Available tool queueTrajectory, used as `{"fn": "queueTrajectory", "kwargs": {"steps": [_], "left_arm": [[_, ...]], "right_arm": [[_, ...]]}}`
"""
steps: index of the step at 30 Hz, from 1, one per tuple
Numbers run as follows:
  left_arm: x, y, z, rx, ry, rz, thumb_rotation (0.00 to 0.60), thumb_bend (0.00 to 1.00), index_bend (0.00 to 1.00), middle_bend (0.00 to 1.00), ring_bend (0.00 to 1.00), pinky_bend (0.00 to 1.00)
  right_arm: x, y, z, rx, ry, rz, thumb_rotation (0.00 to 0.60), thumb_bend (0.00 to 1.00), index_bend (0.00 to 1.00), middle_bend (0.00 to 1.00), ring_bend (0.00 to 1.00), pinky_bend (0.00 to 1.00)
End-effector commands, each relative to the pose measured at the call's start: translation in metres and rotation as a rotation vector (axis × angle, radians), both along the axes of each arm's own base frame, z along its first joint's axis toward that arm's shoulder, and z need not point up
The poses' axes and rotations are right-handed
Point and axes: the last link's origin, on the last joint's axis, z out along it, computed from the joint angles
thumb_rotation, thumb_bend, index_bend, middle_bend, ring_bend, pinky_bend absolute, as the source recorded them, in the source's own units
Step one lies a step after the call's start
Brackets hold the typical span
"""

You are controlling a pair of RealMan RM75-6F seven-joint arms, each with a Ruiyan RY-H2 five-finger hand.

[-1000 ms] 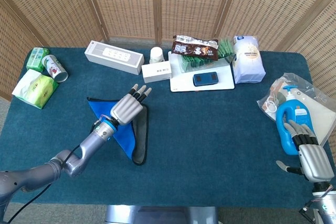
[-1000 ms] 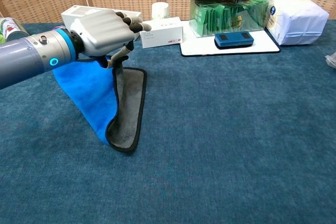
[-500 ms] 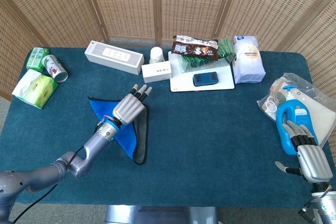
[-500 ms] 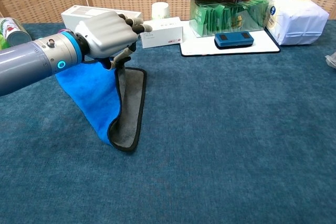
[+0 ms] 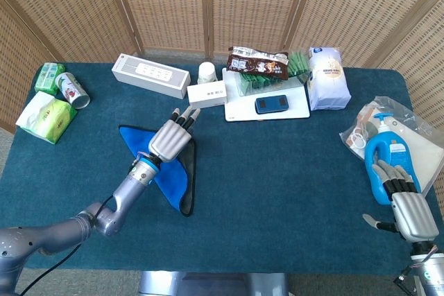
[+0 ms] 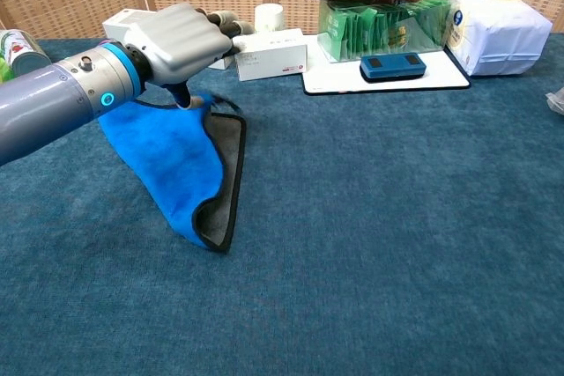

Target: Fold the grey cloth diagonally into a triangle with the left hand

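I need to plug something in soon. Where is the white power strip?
In the head view, the white power strip lies at the table's back left, between the can and the small white box.

Back edge of the table, left to right: white power strip box (image 5: pixel 150 75), small white jar (image 5: pixel 207 72), white carton (image 5: pixel 207 94) just in front of the jar. Right of that, a white tray (image 5: pixel 239 110) carrying a dark blue phone-like device (image 5: pixel 271 105), green packets (image 5: pixel 258 81) and a brown snack bag (image 5: pixel 258 62) on top of them. White sack (image 5: pixel 325 78) touches the tray's right side. Back-left corner: green pack (image 5: pixel 49 76), tipped can (image 5: pixel 72 90), green tissue pack (image 5: pixel 46 117). Right edge: blue pump bottle (image 5: pixel 386 164) lying on a clear plastic bag (image 5: pixel 408 121).
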Motion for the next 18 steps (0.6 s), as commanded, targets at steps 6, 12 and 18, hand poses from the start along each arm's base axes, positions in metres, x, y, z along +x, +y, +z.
{"fn": "queueTrajectory", "kwargs": {"steps": [6, 12, 18], "left_arm": [[0.005, -0.002, 0.001, 0.019, -0.017, -0.005, 0.6, 0.15, 0.0, 0.0, 0.0, 0.25], [0.004, -0.004, 0.009, 0.03, -0.059, -0.007, 0.6, 0.15, 0.0, 0.0, 0.0, 0.25], [-0.007, -0.007, 0.026, 0.03, -0.127, 0.005, 0.6, 0.08, 0.0, 0.0, 0.0, 0.15]], "right_arm": [[0.0, 0.0, 0.0, 0.001, -0.003, -0.001, 0.6, 0.0, 0.0, 0.0, 0.0, 0.0], [0.0, 0.001, 0.0, 0.002, -0.003, 0.003, 0.6, 0.0, 0.0, 0.0, 0.0, 0.0], [0.0, 0.001, 0.0, 0.001, -0.003, 0.002, 0.6, 0.0, 0.0, 0.0, 0.0, 0.0]]}}
